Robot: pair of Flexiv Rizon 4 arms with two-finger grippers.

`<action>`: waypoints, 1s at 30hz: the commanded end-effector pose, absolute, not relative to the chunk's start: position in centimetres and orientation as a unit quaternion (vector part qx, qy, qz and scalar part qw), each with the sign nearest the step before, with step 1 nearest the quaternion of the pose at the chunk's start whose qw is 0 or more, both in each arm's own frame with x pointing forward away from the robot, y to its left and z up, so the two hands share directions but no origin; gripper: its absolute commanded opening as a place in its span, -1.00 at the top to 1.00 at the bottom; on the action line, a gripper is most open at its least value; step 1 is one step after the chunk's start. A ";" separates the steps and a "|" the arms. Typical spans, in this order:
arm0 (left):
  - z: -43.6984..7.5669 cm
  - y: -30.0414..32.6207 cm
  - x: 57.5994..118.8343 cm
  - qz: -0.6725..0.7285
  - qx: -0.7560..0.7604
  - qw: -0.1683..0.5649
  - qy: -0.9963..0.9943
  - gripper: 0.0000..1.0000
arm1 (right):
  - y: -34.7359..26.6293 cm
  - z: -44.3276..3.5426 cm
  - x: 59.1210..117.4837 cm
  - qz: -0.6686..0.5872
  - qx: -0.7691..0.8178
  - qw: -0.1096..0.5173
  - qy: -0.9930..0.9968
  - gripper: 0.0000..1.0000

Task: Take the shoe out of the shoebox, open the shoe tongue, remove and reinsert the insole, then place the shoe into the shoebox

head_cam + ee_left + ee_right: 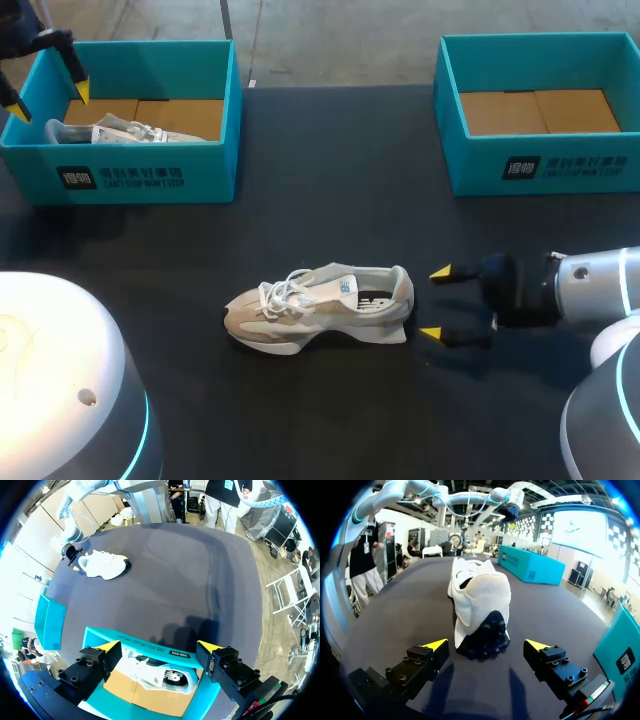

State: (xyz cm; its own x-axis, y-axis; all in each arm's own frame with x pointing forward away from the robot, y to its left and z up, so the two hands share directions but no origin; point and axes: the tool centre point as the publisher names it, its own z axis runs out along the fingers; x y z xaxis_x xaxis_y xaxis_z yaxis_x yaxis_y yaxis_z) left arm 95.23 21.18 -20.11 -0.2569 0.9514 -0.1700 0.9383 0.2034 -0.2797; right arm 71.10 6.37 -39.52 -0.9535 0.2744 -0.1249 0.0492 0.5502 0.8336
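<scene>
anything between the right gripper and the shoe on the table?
Nothing: only bare table between the open right gripper and the heel of the shoe, seen in head and right wrist views.

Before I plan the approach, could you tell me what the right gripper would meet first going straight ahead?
The right gripper would most likely meet the heel of the white shoe lying on the table, directly ahead of its open fingers.

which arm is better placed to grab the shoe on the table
Right: its open jaws sit just behind the heel of the shoe; the left's hang over the far shoebox.
</scene>
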 end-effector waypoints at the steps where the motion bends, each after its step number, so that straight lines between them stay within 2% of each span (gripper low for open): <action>1: -20.2 21.2 95.1 0.164 -0.610 0.019 -0.775 -1.00 | 7.7 -40.1 71.7 0.465 0.088 0.125 0.872 -1.00; 30: -20.2 21.2 95.1 0.164 -0.610 0.019 -0.775 -1.00 | 12.4 -41.1 72.5 0.485 0.061 0.096 0.867 -1.00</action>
